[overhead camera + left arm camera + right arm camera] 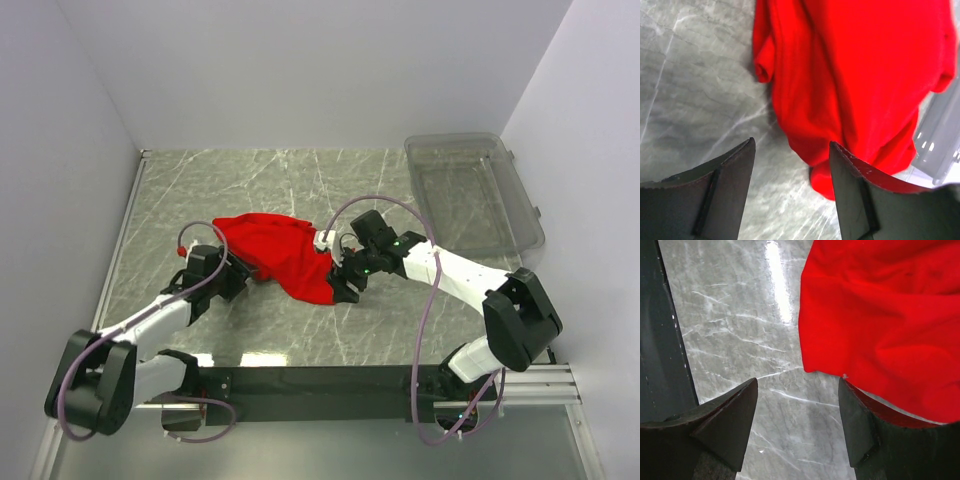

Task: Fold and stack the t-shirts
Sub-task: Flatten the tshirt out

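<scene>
1. T-shirt (275,250) lay crumpled on the table (400,330) at the middle of the top view, its long axis running from upper left down to lower right.
2. It sat between the two arms. The left claw (238,272) was just beside its left end and the right claw (345,285) was at its lower-right tip, so each arm was about equally near its own end.
3. In the left wrist view the cloth filled the upper right of the frame, and its lowest lobe reached down beside the right-hand finger.
4. In the right wrist view a hem corner hung at the upper right, just above the right-hand finger.
5. Both claws stood open, with bare table between the right one's fingers, and neither was clamped on anything.
6. The shirt was plain bright red, bunched into soft folds with one sleeve end showing, and not yet flattened or folded.
7. A clear bin (520,200) sat well apart at the upper right.
</scene>
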Controlling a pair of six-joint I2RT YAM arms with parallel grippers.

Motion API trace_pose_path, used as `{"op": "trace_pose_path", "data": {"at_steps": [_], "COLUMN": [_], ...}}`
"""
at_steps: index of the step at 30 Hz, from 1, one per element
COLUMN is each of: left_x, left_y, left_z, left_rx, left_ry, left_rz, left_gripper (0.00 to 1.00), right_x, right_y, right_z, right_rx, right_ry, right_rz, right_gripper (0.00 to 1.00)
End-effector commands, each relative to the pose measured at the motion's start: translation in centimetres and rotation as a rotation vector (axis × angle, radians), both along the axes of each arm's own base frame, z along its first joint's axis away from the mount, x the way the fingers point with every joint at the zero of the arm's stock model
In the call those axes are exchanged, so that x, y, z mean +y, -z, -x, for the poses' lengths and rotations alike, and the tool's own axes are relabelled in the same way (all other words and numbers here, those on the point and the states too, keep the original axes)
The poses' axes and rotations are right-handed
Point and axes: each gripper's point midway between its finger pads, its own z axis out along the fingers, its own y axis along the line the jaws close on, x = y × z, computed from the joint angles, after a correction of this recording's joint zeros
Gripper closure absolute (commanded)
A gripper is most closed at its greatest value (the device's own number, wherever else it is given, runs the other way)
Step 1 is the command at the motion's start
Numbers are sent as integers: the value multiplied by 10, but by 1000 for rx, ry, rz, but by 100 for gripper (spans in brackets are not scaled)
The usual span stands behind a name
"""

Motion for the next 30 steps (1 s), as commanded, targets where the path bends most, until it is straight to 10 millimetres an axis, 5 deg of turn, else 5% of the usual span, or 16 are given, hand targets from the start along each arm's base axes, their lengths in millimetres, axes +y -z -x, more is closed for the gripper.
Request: {"op": "trace_pose_path", "data": {"at_steps": [1,6,17,20,25,30], "left_x": [-6,-4,4,9,24,30], "left_y": [-6,1,-24,-47,-81,-86], "left_z": [-19,-27,-39,-39,-29,-17], "left_rx": [-38,-22,-100,-169,-252,-262], "left_ry": [-17,-34,-43,-46,-73,-66], "left_rz": [31,8,-52,-72,-117,-127], "left_gripper": [35,44,99,99,99,99], "right_x": [3,3,-7,-11,-13,-9], "right_y": [0,0,6,16,33,31], "right_z": [-9,-11,-14,-19,-54,-56], "right_rx": [-31,-38,-88,-70,50,208], "right_ry": [28,32,23,83,436,531], "right_rz": [-14,-9,37,69,162,92], "right_gripper": [28,28,28,28,29,30]}}
